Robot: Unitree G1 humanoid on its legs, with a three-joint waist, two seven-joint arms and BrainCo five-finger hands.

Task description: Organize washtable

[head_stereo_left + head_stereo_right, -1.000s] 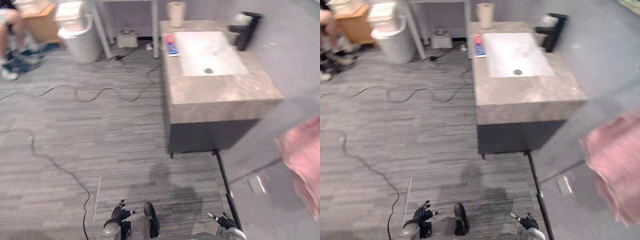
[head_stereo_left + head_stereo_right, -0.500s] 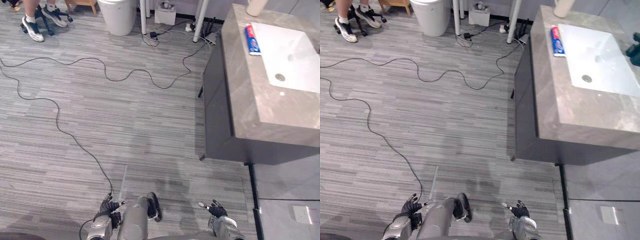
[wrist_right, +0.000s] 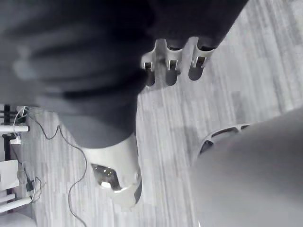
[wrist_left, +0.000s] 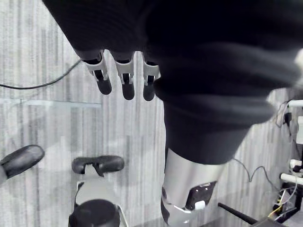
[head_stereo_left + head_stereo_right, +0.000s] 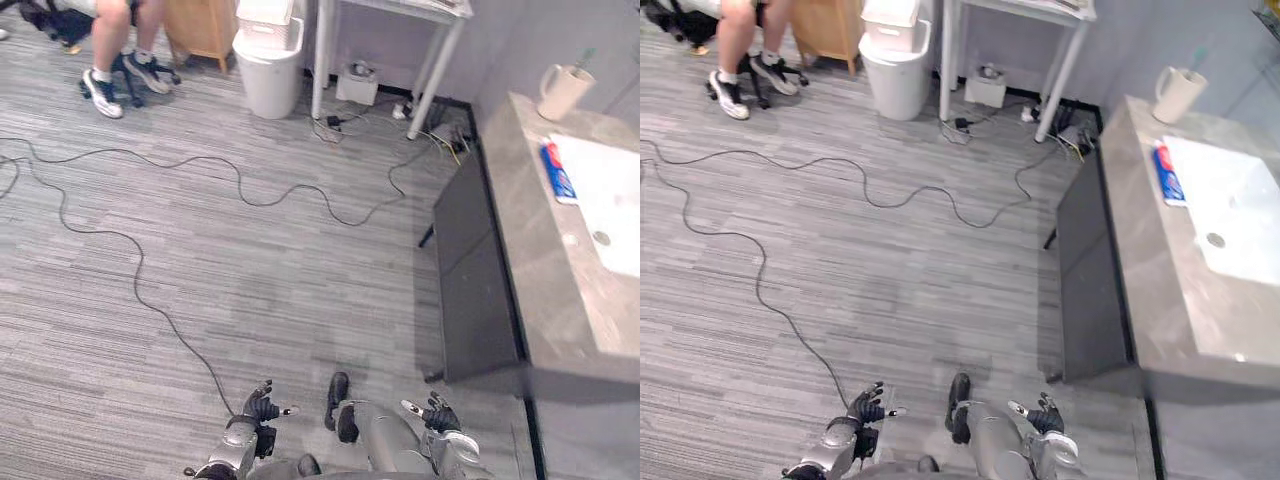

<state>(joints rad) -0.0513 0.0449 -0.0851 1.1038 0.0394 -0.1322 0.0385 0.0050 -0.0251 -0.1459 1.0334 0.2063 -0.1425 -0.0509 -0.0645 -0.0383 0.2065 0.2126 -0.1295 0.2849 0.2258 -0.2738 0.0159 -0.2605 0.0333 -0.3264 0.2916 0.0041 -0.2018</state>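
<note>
The washtable (image 5: 1150,270) stands at the right, a grey stone top on a dark cabinet with a white sink (image 5: 1232,215) set into it. A red, white and blue toothpaste tube (image 5: 1167,186) lies on the top beside the sink. A beige cup (image 5: 1177,92) with something green in it stands at the far corner. My left hand (image 5: 262,408) and right hand (image 5: 437,416) hang low over the floor, well short of the washtable. In the wrist views the left fingers (image 4: 124,80) and right fingers (image 3: 171,71) are straight and hold nothing.
A white lidded bin (image 5: 270,58) stands at the back beside a white table's legs (image 5: 440,72). A seated person's legs (image 5: 112,55) and a wooden cabinet (image 5: 205,25) are at the back left. Grey plank floor lies between me and the washtable.
The whole view has swung, so the washtable now sits further right and more of the room's back shows. Both hands stay low and open.
</note>
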